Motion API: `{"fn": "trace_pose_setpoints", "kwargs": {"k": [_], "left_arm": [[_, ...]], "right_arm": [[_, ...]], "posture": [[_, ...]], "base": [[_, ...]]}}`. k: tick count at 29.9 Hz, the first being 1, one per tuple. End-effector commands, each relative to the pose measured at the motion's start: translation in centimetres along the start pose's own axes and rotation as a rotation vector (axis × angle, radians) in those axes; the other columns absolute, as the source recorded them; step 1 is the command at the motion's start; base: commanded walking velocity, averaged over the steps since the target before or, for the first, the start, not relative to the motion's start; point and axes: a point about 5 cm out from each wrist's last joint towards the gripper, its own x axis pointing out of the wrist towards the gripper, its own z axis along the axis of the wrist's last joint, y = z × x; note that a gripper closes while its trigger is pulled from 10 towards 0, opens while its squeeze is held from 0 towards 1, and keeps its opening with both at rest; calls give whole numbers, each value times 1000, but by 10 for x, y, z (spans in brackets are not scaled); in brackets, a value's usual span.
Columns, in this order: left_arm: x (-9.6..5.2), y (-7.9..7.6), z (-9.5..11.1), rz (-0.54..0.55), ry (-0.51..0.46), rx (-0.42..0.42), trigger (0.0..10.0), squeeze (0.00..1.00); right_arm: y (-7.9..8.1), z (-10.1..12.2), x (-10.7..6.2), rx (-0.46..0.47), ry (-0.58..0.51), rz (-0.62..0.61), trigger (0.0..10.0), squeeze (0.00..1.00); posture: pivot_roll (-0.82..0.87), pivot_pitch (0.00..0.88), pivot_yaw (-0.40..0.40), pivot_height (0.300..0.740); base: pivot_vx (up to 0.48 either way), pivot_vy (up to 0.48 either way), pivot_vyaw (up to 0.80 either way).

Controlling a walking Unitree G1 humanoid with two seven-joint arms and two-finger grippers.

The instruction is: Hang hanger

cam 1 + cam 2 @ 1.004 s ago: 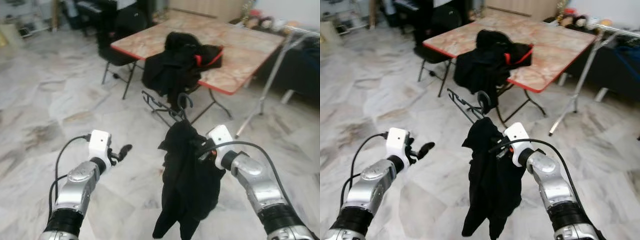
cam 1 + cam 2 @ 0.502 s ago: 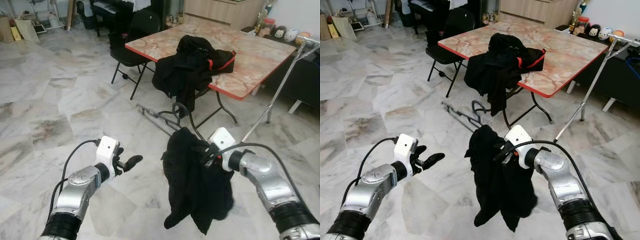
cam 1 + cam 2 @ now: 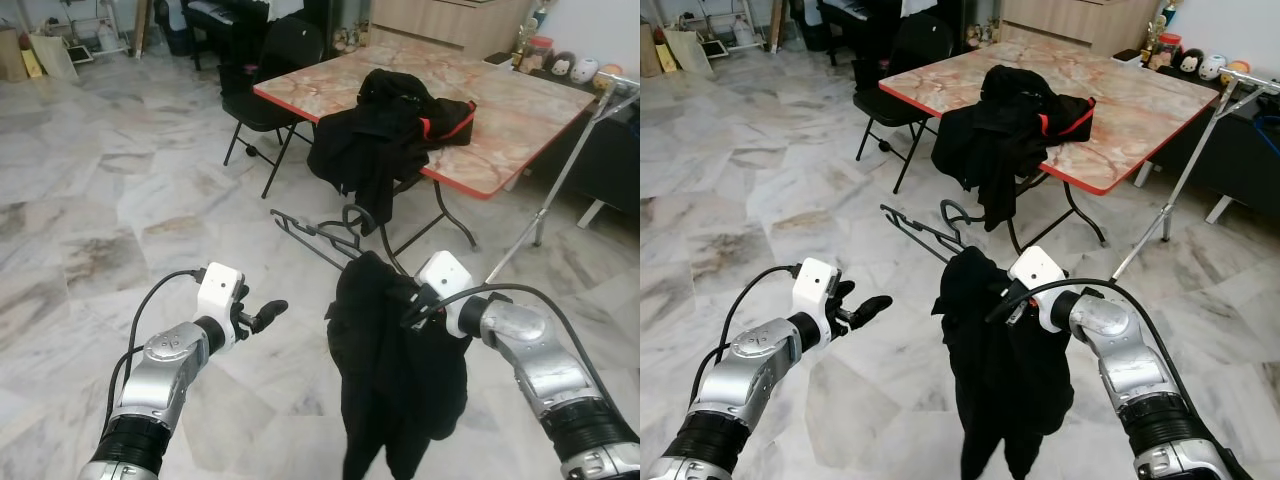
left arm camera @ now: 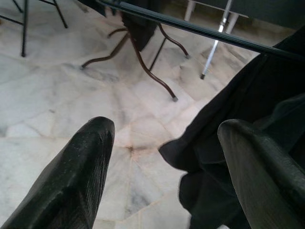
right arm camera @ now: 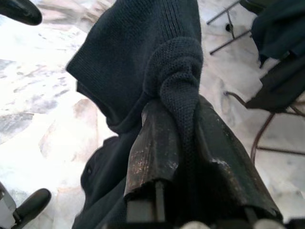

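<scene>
A: Nearest to the robot, what hangs above the marble floor (image 3: 90, 240)?

B: A black knitted garment (image 3: 395, 375). The right gripper (image 5: 178, 143) has its fingers closed tight on a fold of it. The left gripper (image 3: 262, 315) is beside the garment, not touching it, with fingers spread wide and holding nothing.

A: And the hanger (image 3: 320, 235)?

B: It sticks out from the top of the garment, tilted, hook upward. Behind the garment stands the table (image 3: 520, 110), with dark clothes (image 3: 385, 135) piled over its edge and a black chair (image 3: 270, 75) beside it.
</scene>
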Motion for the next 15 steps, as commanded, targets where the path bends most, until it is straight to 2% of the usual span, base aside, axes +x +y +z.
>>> {"fn": "trace_pose_setpoints", "kwargs": {"k": [1, 5, 8, 11, 15], "left_arm": [[2, -2, 2, -5, -6, 9, 10000, 0], [2, -1, 1, -2, -3, 7, 10000, 0], [1, -2, -3, -28, 24, 8, 10000, 0], [-2, -2, -11, -53, 77, 21, 10000, 0], [-2, 3, -25, -28, 167, 35, 10000, 0]], "right_arm": [[-3, 5, -2, -15, -17, -4, 10000, 0], [0, 6, -1, -18, -23, 21, 10000, 0], [0, 11, -1, -22, -61, 37, 10000, 0], [6, 19, -3, -3, -97, 123, 10000, 0], [17, 30, -7, -19, -134, 288, 10000, 0]], "posture": [[-124, 0, -27, 740], [-124, 0, -27, 740], [-124, 0, -27, 740], [-121, 0, -30, 740], [-121, 0, -30, 740]], "base": [[0, 0, -756], [0, 0, -744], [0, 0, 0], [0, 0, 0], [0, 0, 0]]}}
